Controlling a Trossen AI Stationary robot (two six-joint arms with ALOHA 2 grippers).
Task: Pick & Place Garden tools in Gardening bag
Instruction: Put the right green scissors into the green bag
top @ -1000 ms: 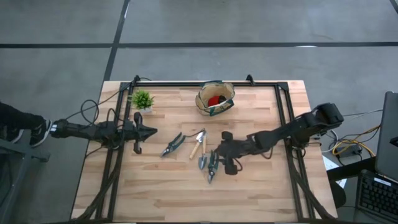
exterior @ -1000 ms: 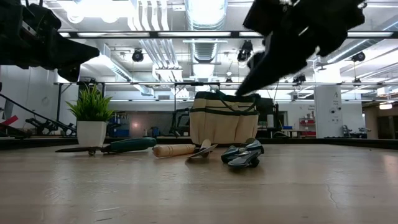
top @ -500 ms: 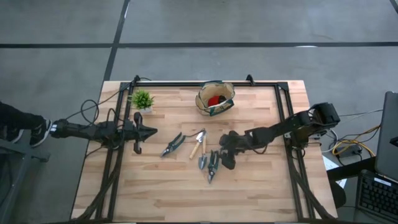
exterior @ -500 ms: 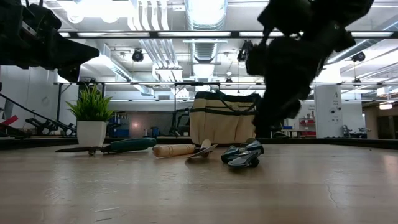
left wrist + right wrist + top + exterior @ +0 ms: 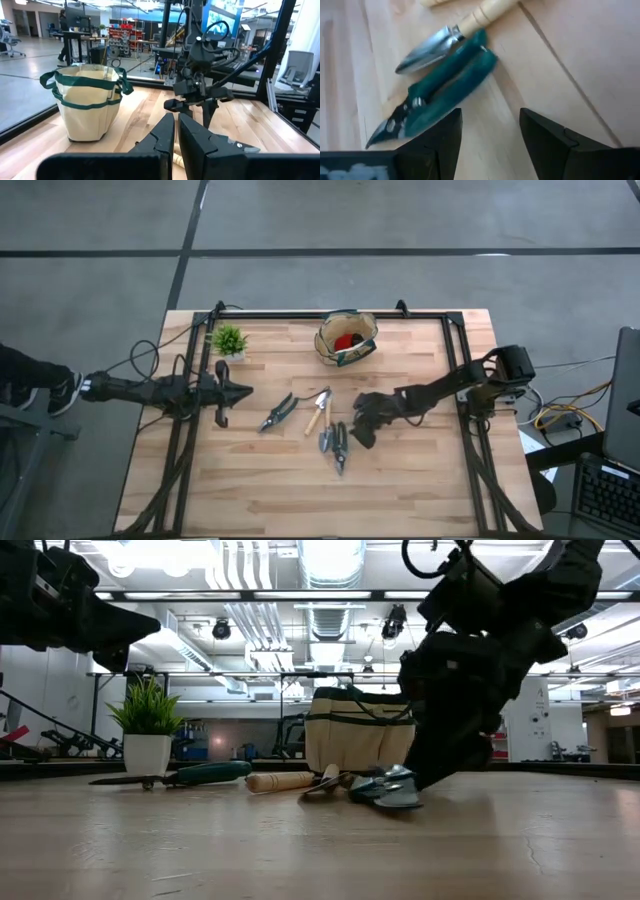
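Looking straight down, the high view shows the wooden desk point(image 5: 300, 490) with the right end effector point(image 5: 362, 430) lowered just at 3 o'clock of a green-handled pruner point(image 5: 340, 446), its fingers spread and nothing between them. A wooden-handled trowel point(image 5: 321, 418) lies touching that pruner toward 11 o'clock, and a second pruner point(image 5: 277, 412) lies near the trowel at 9 o'clock. The gardening bag point(image 5: 346, 337) stands at the 12 o'clock side of the desk, with a red piece point(image 5: 345, 340) inside it. A small potted plant point(image 5: 229, 340) stands at 9 o'clock of the bag. The left end effector point(image 5: 243, 391) waits clenched and empty at the 9 o'clock side of the desk, below the plant.

In the low view, the right end effector point(image 5: 428, 772) reaches down to the desktop just behind the nearer pruner point(image 5: 388, 790); the trowel point(image 5: 290, 781) and the other pruner point(image 5: 180, 776) lie at 9 o'clock of it, with the bag point(image 5: 358, 736) behind and the plant point(image 5: 147, 730) farther toward 9 o'clock.

The left wrist view has its own fingers point(image 5: 165, 137) pressed together, the bag point(image 5: 90, 102) off to one side, and the right arm's end effector point(image 5: 195, 102) beyond.

The right wrist view shows open fingers point(image 5: 547, 140) hanging over bare wood beside the pruner point(image 5: 440, 95) and the trowel point(image 5: 452, 35).
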